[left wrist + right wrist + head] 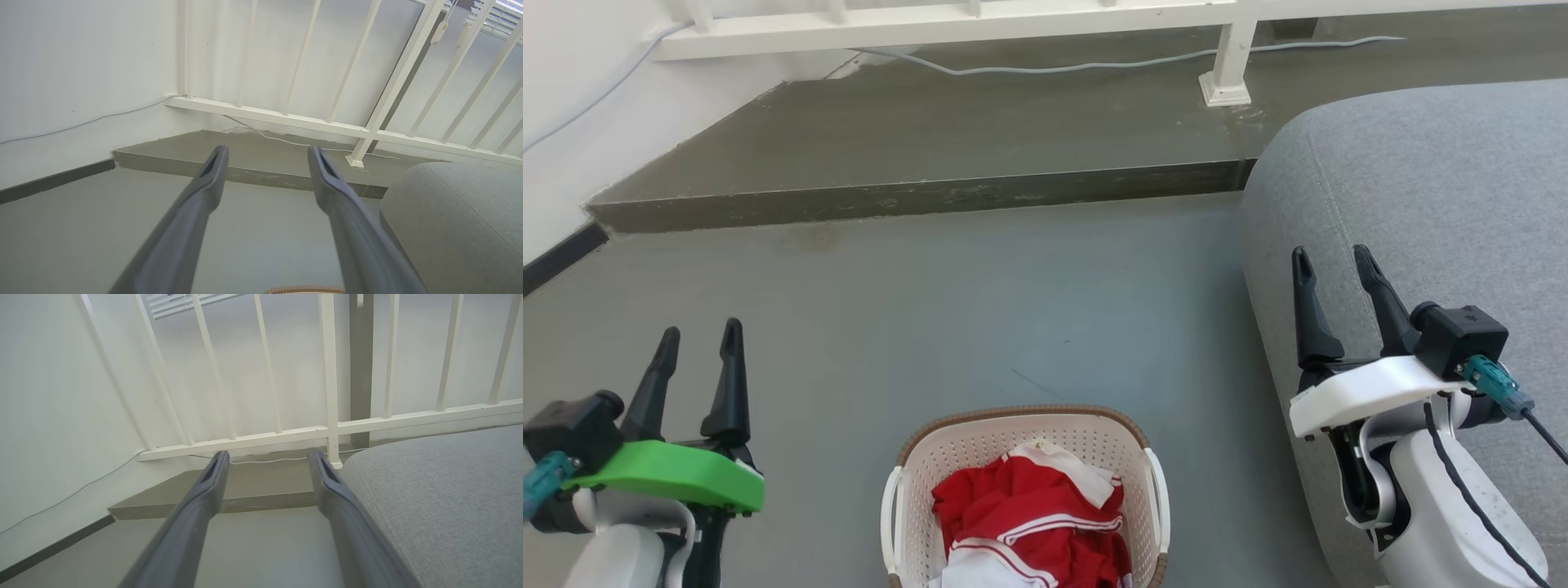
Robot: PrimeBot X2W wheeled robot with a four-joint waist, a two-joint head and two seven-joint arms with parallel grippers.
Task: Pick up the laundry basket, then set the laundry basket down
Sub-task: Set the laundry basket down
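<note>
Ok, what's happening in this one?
Nothing is being handled yet. The laundry basket sits on the grey floor low in the head view, with red-and-white clothes inside it. The left gripper and the right gripper are both open and empty, one on each side of the basket, touching neither handle. The right one is in front of a grey upholstered seat. The pickup has not begun.

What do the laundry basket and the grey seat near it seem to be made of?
The laundry basket: probably cream moulded plastic, given its regular holes, with a brown woven-look rim. The grey seat: matte woven fabric upholstery, with a stitched seam showing.
</note>
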